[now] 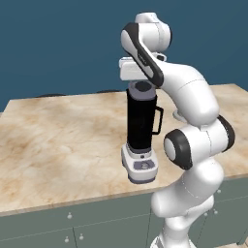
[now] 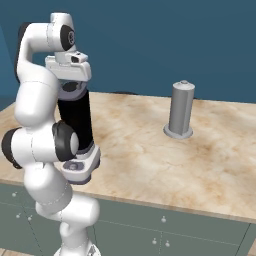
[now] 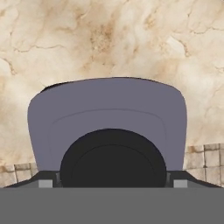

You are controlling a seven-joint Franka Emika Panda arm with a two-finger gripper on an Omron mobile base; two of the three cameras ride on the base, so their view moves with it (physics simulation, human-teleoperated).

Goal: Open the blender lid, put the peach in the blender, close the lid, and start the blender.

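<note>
The dark grey rounded-square blender lid [image 3: 107,118] with its black round knob sits on the tall black blender jar [image 1: 141,121] on the marble tabletop [image 1: 58,145]. The claw [image 3: 113,183] straddles the knob at six o'clock; its grip is unreadable. An off-centre pull could tip the jar.

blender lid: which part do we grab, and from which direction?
Grip the black round centre knob on the blender lid, coming straight down from above. The lid is a flat cap sitting level on the blender jar's top, so its edges offer little purchase, while the knob stands proud in the middle. The hand is right above it, one fingertip either side of the knob; whether it has closed is unclear.
</note>
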